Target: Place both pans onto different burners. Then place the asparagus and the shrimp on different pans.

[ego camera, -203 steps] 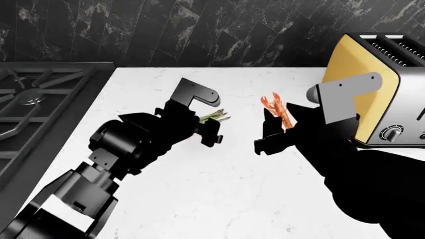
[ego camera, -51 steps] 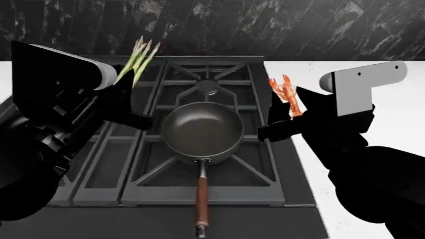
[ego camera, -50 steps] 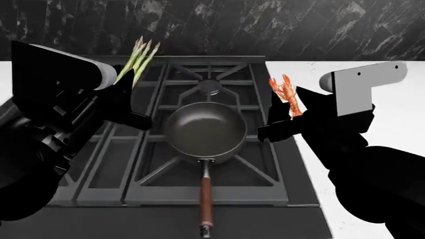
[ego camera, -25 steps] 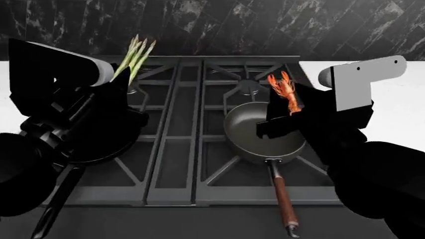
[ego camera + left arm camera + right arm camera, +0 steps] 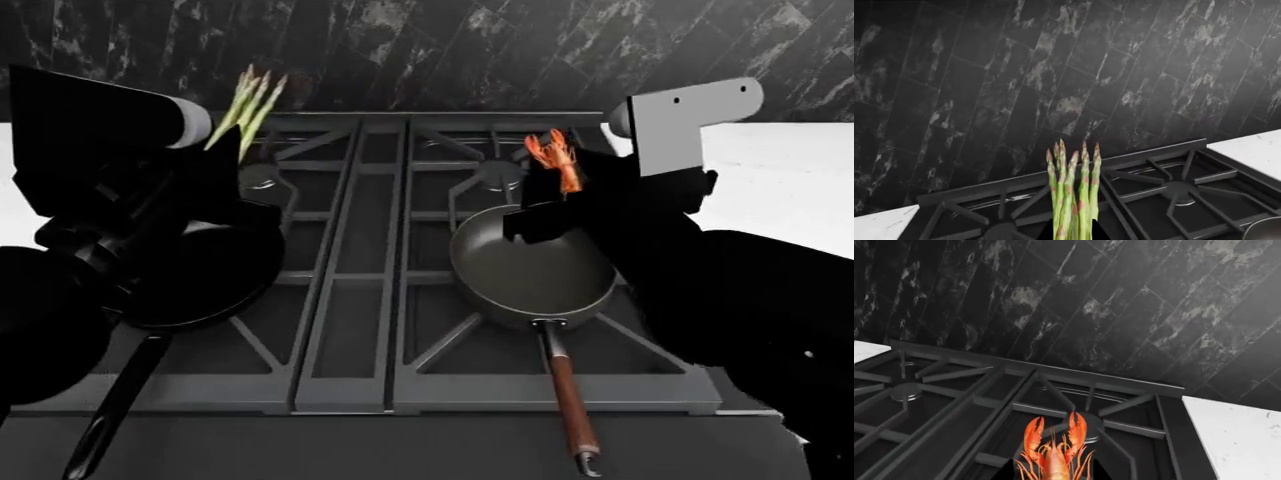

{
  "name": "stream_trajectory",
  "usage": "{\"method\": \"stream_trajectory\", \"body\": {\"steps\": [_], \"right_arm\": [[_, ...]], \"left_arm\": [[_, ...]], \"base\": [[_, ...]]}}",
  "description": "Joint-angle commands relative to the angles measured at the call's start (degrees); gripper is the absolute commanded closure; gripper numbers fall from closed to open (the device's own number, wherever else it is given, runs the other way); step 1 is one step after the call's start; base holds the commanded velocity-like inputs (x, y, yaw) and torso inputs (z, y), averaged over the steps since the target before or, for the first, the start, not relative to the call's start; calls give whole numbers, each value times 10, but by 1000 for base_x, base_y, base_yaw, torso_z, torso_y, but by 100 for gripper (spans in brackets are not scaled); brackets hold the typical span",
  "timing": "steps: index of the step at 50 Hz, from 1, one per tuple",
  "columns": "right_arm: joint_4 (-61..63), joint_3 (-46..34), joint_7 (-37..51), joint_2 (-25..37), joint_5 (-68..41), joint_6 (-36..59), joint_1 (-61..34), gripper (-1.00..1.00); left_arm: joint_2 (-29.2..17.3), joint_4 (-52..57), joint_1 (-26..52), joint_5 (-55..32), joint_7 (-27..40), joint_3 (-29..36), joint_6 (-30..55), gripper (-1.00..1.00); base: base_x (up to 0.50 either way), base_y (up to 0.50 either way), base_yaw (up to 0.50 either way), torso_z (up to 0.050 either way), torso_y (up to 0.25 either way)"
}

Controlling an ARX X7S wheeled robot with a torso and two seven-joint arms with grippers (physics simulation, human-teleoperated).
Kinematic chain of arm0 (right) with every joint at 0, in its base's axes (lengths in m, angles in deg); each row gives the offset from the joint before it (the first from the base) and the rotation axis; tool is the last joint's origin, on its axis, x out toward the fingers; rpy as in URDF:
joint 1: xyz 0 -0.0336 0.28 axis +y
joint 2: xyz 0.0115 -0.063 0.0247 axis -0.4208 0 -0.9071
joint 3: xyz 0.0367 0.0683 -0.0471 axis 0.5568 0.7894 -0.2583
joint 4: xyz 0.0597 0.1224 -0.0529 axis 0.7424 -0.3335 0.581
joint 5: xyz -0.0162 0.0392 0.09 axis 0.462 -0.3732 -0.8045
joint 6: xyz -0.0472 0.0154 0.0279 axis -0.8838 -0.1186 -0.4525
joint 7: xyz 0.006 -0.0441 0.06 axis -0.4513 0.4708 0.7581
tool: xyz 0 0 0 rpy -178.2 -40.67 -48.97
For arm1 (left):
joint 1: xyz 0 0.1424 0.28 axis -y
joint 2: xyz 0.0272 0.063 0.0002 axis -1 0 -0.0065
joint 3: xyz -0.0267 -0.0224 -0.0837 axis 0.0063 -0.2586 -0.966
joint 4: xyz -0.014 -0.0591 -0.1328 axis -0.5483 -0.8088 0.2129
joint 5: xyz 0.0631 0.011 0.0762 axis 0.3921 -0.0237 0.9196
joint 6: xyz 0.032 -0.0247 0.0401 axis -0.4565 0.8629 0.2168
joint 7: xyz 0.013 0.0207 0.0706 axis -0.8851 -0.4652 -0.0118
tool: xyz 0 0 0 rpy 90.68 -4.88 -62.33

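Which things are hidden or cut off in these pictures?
- Head view: the left arm covers part of the black skillet.
- Left wrist view: the asparagus base is cut off by the edge; end effector contact unseen.
- Right wrist view: the shrimp tail is cut off likewise.

A black marble-tiled wall (image 5: pixel 441 50), veined white, rises beyond both sets of jaws. White stone tabletop (image 5: pixel 787 165) flanks the cooktop on either side. Lighting is dim and even, without hard shadows.
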Motion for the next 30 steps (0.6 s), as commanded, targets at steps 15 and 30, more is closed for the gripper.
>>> {"method": "stream_trajectory", "body": {"steps": [15, 30], "right_arm": [[-138, -42, -78, -38, 72, -52, 12, 100], [-159, -44, -91, -45, 78, -79, 47, 100]], "left_arm": [[1, -18, 0, 9, 0, -1, -7, 100], [2, -23, -7, 15, -4, 1, -15, 100]], "base": [[0, 0, 0, 0, 0], [0, 0, 0, 1, 1]]}}
